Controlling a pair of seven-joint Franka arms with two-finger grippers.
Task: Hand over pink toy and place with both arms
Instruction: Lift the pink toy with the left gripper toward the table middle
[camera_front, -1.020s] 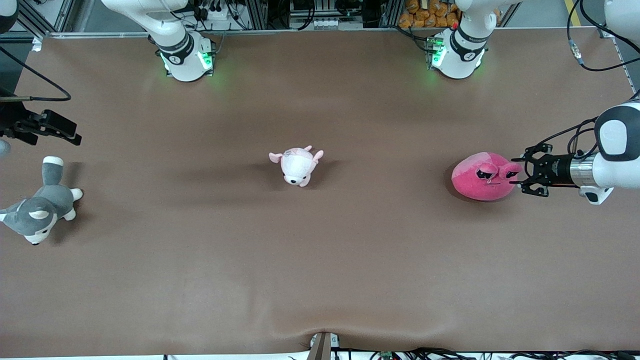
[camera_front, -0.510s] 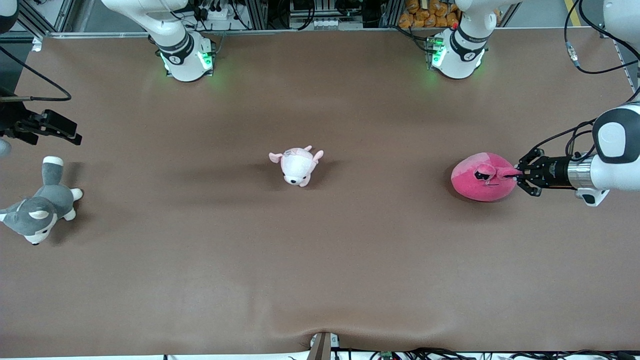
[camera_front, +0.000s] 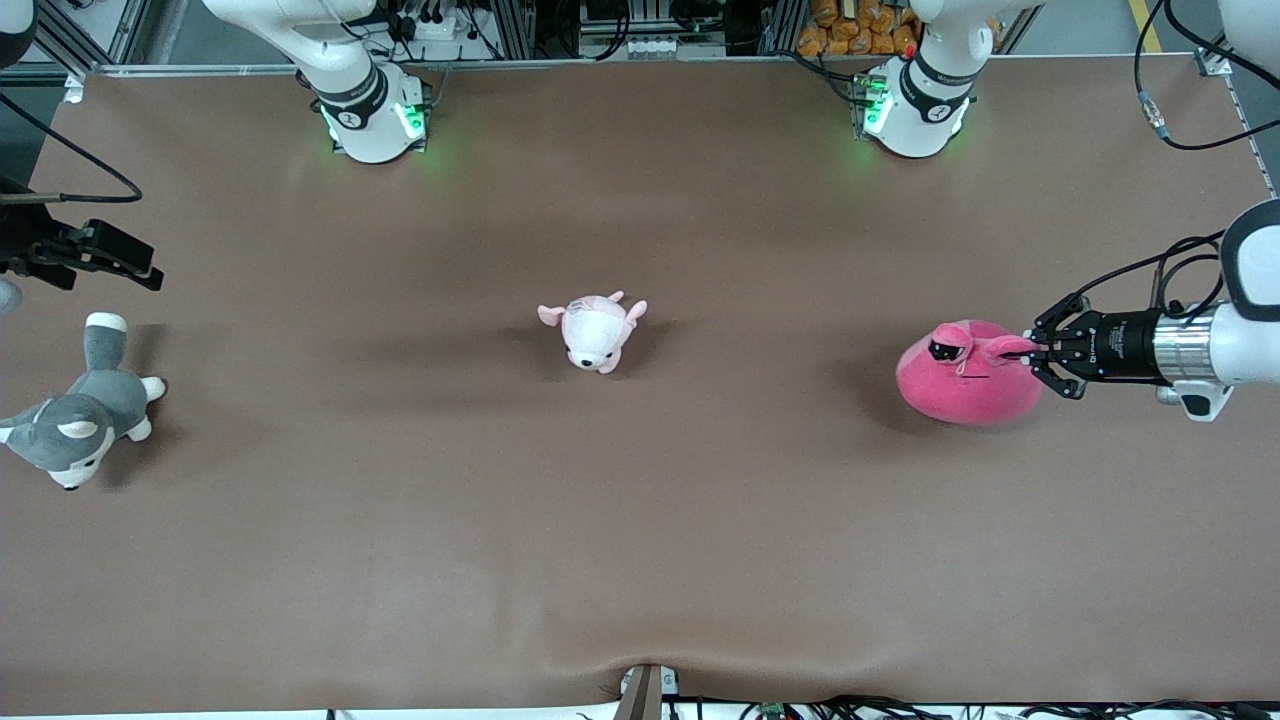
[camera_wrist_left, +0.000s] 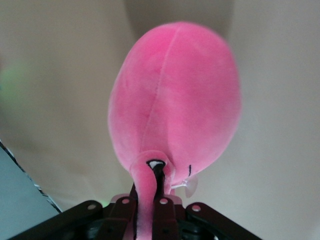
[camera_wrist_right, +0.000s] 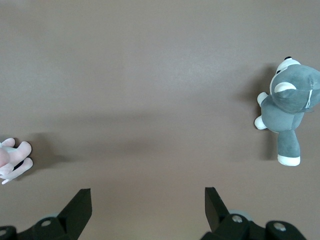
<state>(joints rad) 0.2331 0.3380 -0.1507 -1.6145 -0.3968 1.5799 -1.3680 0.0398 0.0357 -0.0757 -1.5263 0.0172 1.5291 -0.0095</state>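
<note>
The pink toy (camera_front: 965, 385), a hot-pink round plush with stalk eyes, is toward the left arm's end of the table. My left gripper (camera_front: 1032, 352) is shut on one of its eye stalks and holds the toy, which looks slightly raised. In the left wrist view the toy (camera_wrist_left: 175, 95) hangs in front of the left gripper (camera_wrist_left: 148, 200), the stalk pinched between the fingers. My right gripper (camera_front: 150, 275) is open and empty over the right arm's end of the table, above the grey plush; its open fingers (camera_wrist_right: 80, 210) show in the right wrist view.
A small pale pink-and-white animal plush (camera_front: 597, 330) lies at the table's middle; its edge shows in the right wrist view (camera_wrist_right: 12, 157). A grey-and-white husky plush (camera_front: 75, 420) lies at the right arm's end, also in the right wrist view (camera_wrist_right: 290, 110).
My left gripper closed on the pink toy's eye stalk and has begun to pull it up; the toy tilted and shifted slightly. The right arm has not moved.
</note>
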